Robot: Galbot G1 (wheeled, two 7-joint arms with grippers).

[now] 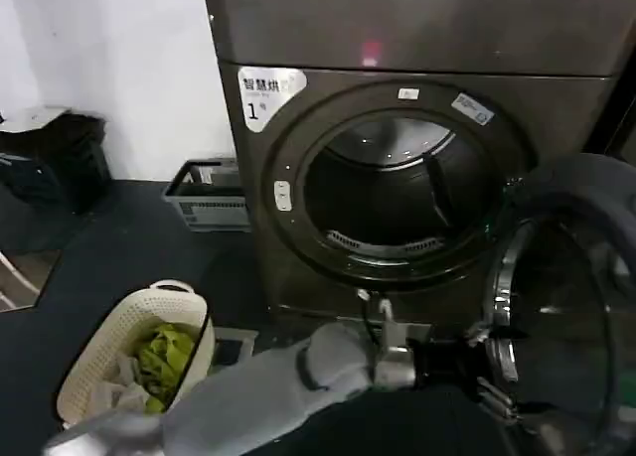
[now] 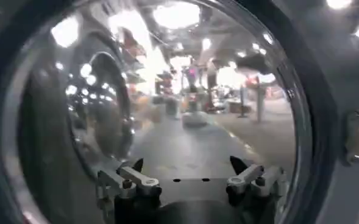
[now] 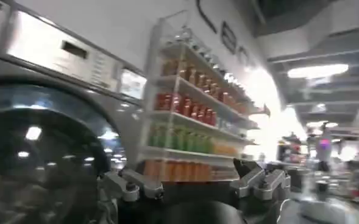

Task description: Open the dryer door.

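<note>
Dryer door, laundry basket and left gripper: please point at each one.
dryer door (image 1: pixel 586 193), head view, on its upper rim.
laundry basket (image 1: pixel 109 337), head view, on its white side wall.
left gripper (image 2: pixel 188 175), left wrist view, midway between its fingertips.

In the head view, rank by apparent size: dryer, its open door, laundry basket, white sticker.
1. Dark grey-brown metal dryer
2. Chrome-ringed round glass dryer door, nearer the camera, so enlarged
3. Cream plastic laundry basket
4. White sticker

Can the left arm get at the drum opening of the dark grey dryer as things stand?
Probably yes. The chrome-ringed glass dryer door is swung wide to the right, leaving the dark grey dryer's drum opening uncovered. The left gripper sits low by the door's edge, fingers open, nothing between.
</note>
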